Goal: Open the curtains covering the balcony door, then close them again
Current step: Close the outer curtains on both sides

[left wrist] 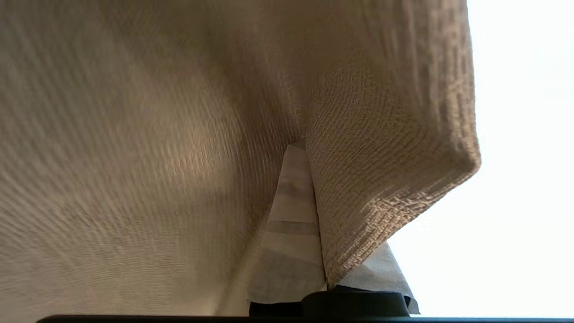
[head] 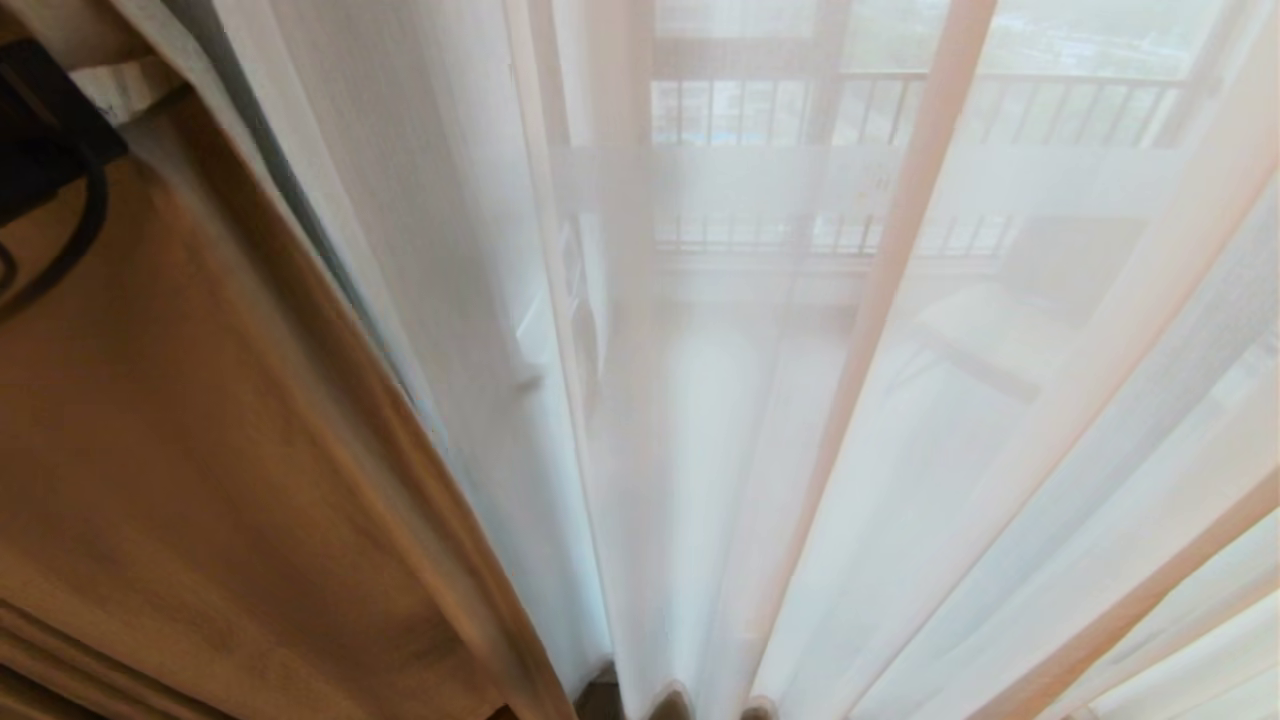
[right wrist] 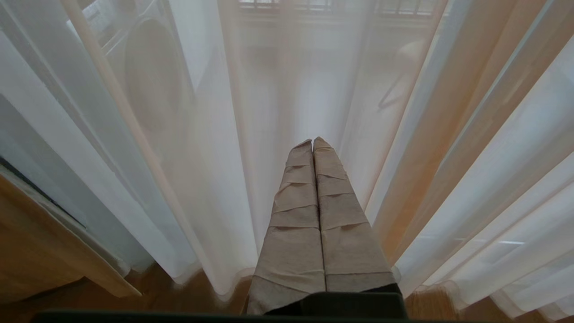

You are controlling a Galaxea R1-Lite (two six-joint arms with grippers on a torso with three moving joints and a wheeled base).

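The curtains hang in two layers. The thick tan woven drape (head: 200, 450) fills the left of the head view. White sheers (head: 1000, 450) cover the middle and right. Through the sheers the balcony door (head: 760, 180) shows faintly, with its pale frosted band. In the left wrist view my left gripper (left wrist: 306, 150) is shut on the thick drape's edge (left wrist: 385, 148). One taped finger (left wrist: 291, 215) shows and the fabric folds over the other. My right gripper (right wrist: 312, 142) is shut and holds nothing, its taped tips close to the sheers (right wrist: 202, 179).
A black cable and a dark arm part (head: 60, 200) lie against the thick drape at the upper left. Balcony railings (head: 900, 110) and a round-fronted machine (right wrist: 148, 80) show through the sheers. Wooden floor (right wrist: 67, 305) runs below the hems.
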